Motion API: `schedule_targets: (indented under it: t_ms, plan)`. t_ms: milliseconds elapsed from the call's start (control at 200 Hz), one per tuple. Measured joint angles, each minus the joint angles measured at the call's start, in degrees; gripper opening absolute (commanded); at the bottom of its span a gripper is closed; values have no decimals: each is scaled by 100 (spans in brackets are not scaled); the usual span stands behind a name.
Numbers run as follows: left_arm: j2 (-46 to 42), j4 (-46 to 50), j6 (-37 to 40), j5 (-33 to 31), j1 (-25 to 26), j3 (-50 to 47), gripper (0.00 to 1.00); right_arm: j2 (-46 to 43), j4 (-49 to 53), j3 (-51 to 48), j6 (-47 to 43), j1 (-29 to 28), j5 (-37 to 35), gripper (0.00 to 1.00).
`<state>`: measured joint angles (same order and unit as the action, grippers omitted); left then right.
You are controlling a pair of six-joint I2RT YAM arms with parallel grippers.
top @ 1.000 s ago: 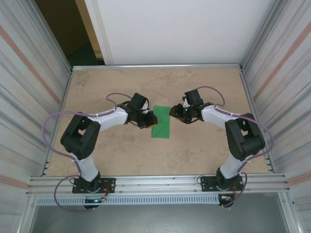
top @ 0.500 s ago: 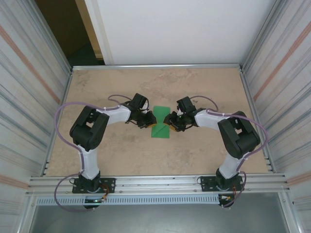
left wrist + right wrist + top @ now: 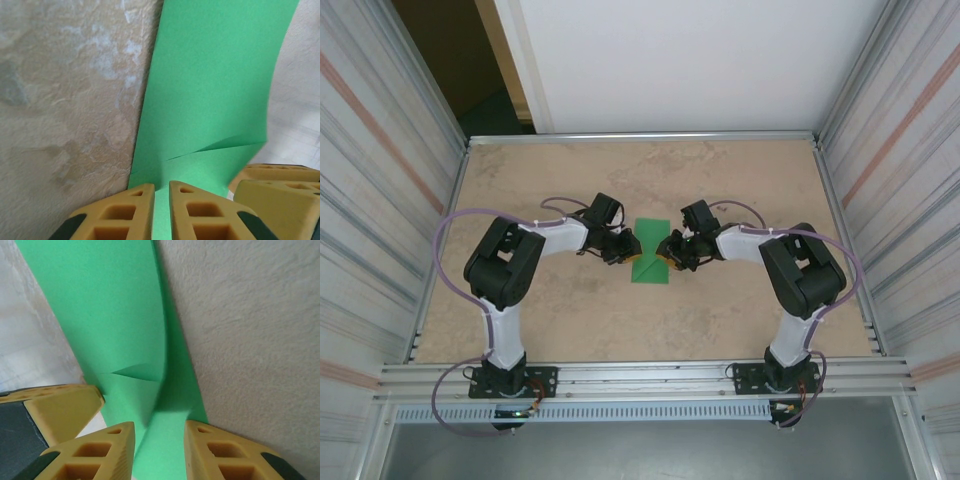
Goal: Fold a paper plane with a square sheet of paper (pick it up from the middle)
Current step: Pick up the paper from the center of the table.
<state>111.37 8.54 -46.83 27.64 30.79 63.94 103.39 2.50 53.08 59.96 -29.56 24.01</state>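
I see the square sheet of paper (image 3: 650, 271) on the tabletop (image 3: 570, 180) between both arms, long axis running away from the bases, left pincer (image 3: 161, 186) astride its left edge, right pincer (image 3: 159, 424) astride the right edge, not yet clenched.

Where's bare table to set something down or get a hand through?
Far strip of table between the back rail and the arms is free, likewise the near strip between the green paper and the arm bases. Crowded mid-table: left fingers and right fingers meet at the paper.
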Motion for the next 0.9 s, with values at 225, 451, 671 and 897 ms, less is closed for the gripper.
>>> schedule_targets:
  t_ms: [225, 451, 671, 897]
  plan:
    - [0, -96, -4, 42, -9, -48, 18, 120, -125, 50, 2, -44, 2, 25]
    - [-2, -136, -24, 46, -9, -66, 18, 151, -275, 52, 2, -44, 9, 22]
    - [-4, -136, -46, 46, -9, -66, 18, 160, -651, 50, 2, -44, 22, 19]
    - [-20, -131, -103, 44, -22, -66, 18, 168, -896, 31, 2, -44, 26, 14]
